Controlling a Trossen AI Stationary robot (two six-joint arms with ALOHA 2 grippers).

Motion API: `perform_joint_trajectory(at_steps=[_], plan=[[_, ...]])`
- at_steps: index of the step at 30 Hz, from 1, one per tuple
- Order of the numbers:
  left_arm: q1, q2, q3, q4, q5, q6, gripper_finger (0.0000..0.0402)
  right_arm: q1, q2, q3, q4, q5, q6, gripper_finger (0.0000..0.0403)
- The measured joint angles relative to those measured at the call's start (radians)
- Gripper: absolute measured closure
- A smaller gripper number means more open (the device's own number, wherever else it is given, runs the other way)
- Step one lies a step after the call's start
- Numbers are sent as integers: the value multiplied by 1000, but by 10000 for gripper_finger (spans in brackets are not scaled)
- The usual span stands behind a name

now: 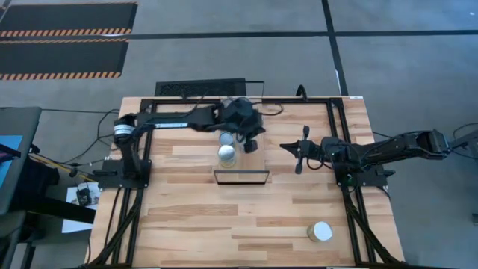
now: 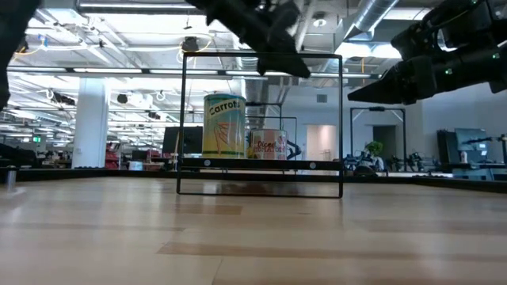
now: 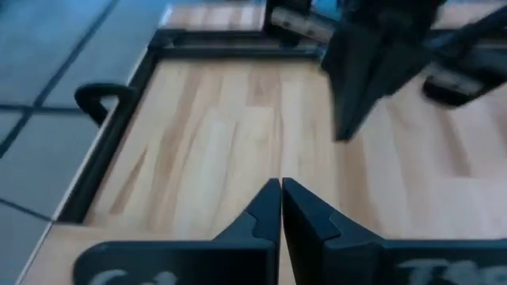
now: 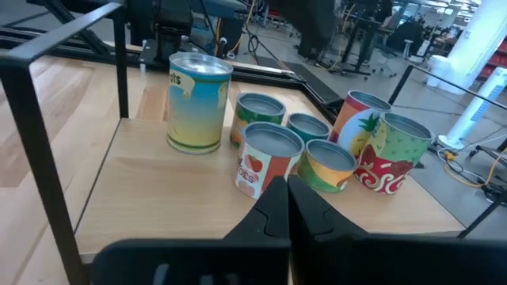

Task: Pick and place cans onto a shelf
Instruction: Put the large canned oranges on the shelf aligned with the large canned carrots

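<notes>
The shelf (image 1: 240, 176), a light plank in a thin black frame, stands mid-table; it also shows in the low view (image 2: 261, 165). Several cans stand on light wood inside the black frame in the right wrist view: a tall yellow-and-teal one (image 4: 198, 103), a red-and-white one (image 4: 268, 162) and a green-and-red one (image 4: 396, 154). The high view shows two tops (image 1: 226, 155); my left arm hides the rest. A white-lidded can (image 1: 321, 232) stands alone near the front right. My left gripper (image 1: 252, 143) is shut and empty above the cans. My right gripper (image 1: 287, 147) is shut and empty, right of the shelf.
The shelf's tall black frame (image 2: 341, 119) rises between the two grippers. My right arm's gripper shows in the left wrist view (image 3: 372, 71), close ahead of my left fingers (image 3: 280, 198). Bare tabletop (image 1: 187, 224) lies along the near side.
</notes>
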Motion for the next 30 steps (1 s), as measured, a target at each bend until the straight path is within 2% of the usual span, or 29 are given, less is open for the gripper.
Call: perform_joint_trajectory(at_steps=[8, 13, 18, 23, 30], plan=[[-79, -276, -427, 333, -101, -27, 400, 1, 0, 0, 20, -4, 19, 398], [-133, -429, -705, 578, -152, -69, 400, 7, 0, 26, -35, -3, 28, 398], [-166, -556, -965, 850, -154, -134, 400, 39, 1, 115, -210, 10, 53, 398], [-179, -641, -1180, 1079, -150, -182, 400, 125, 1, 206, -403, 123, 70, 398], [-189, -718, -1402, 1297, -150, -209, 400, 245, 25, 399, -805, 191, 285, 398]])
